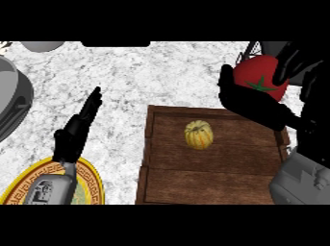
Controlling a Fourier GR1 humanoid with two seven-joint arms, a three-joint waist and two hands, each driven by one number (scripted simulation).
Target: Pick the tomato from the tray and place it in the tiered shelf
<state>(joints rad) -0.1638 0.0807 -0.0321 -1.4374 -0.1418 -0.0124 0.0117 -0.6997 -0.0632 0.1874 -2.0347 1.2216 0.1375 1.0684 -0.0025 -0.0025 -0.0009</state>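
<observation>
From the head view, the right hand curls its fingers and thumb round the red tomato, held up past the wooden tray's far right corner, beside a dark wire frame. A yellow gourd lies in the tray. The left hand, fingers straight, hovers above a gold-rimmed plate.

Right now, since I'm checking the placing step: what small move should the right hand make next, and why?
Probably carry the round red tomato a little further up and right, toward the black wire tiered shelf at the view's corner. The right hand has its fingers curled round it, past the far edge of the brown wooden tray, where only the yellow ribbed squash lies.
</observation>
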